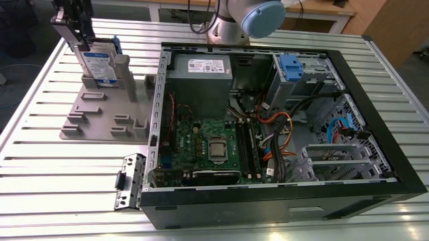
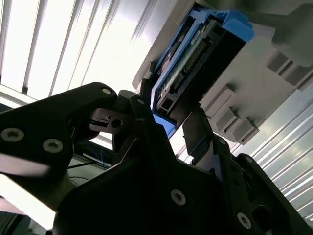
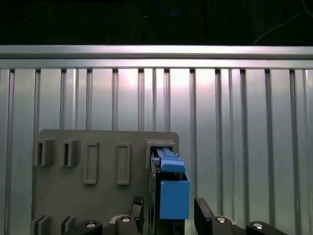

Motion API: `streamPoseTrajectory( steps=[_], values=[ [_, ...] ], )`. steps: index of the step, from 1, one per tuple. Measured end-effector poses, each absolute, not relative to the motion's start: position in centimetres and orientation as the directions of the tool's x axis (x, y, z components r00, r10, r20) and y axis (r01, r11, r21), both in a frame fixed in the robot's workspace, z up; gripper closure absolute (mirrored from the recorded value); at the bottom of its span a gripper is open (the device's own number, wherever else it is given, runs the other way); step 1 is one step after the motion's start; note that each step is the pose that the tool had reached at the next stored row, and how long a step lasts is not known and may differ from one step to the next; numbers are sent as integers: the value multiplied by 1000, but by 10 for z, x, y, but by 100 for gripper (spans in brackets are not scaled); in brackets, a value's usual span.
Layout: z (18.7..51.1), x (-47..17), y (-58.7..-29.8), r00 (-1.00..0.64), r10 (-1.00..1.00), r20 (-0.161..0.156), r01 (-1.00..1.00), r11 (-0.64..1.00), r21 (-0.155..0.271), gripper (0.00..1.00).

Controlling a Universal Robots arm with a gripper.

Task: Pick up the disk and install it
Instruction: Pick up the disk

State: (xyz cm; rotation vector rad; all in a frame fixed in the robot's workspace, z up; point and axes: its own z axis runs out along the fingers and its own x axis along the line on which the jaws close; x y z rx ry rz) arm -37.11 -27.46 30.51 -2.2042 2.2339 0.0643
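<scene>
The disk (image 1: pixel 100 63) stands upright on edge in a slot of the grey holder (image 1: pixel 94 115), at the exterior view's left. Its white-and-blue label faces the front. My gripper (image 1: pixel 75 27) hangs right over its upper end. In the first wrist view the disk (image 3: pixel 171 188) shows edge-on with its blue rail, and my gripper (image 3: pixel 168 213) straddles it. One fingertip (image 3: pixel 138 208) and the other (image 3: pixel 203 210) each stand a small gap off its sides. The second wrist view shows the disk's connector end (image 2: pixel 195 54) beyond the open gripper (image 2: pixel 168 117).
An open computer case (image 1: pixel 375 125) lies on the slatted metal table (image 1: pixel 54 165), to the exterior view's right of the holder. Inside are a grey box with a white sticker (image 1: pixel 201 75), a metal cage with a blue tab (image 1: pixel 292 65), a motherboard (image 1: pixel 214 145) and cables. A loose metal bracket (image 1: pixel 130 181) lies by the case's near corner.
</scene>
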Motion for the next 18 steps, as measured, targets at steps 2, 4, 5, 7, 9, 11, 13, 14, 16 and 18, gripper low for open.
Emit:
streamPoseTrajectory(
  steps=[2,4,5,7,9,11,13,14,16,18],
  values=[
    [301,-371,-273,-10,-999,-31,-1000,9,27,47],
    [298,-371,-272,-10,-999,-31,-1000,9,27,47],
    [296,-371,-271,-10,-999,-31,-1000,9,27,47],
    [292,-371,-271,-10,-999,-31,-1000,9,27,47],
    [289,-371,-271,-10,-999,-31,-1000,9,27,47],
    [285,-371,-271,-10,-999,-31,-1000,9,27,47],
    [282,-371,-271,-10,-999,-31,-1000,9,27,47],
    [280,-371,-271,-10,-999,-31,-1000,9,27,47],
    [278,-372,-271,-10,-999,-31,-1000,9,27,47],
    [278,-372,-271,-10,-999,-30,-1000,9,27,47]
  ],
)
